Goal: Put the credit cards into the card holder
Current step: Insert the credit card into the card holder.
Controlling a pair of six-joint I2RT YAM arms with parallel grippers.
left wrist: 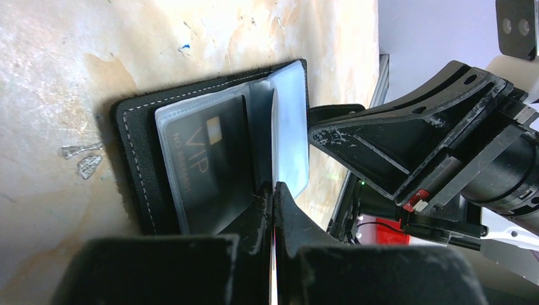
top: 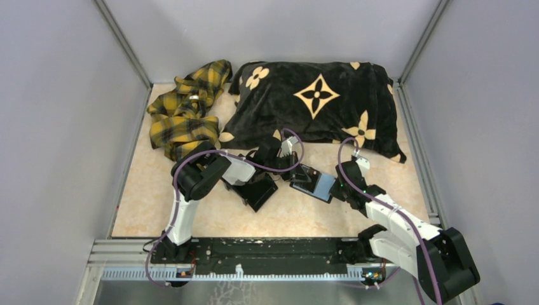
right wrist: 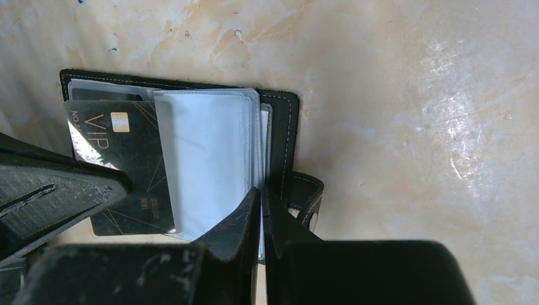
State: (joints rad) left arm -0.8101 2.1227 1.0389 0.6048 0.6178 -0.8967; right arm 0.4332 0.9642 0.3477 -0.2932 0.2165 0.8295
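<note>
**Card juts toward the left arm**

The card holder [right wrist: 283, 127] lies open on the desk [right wrist: 413, 127] between both arms. The right fingers [right wrist: 241, 222] pinch shut on its clear sleeves [right wrist: 210, 159], the left fingers on the black card. The black card [right wrist: 127, 165] seems only partly sleeved, sticking out leftward.

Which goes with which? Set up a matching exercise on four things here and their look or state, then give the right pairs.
Things:
1. cloth
2. pillow
3. card holder
4. card

Descriptions:
A. black with beige flowers
B. lying open on the table
C. yellow-and-black plaid
D. black, lettered VIP

Pairs: 1-C, 2-A, 3-B, 4-D.
</note>
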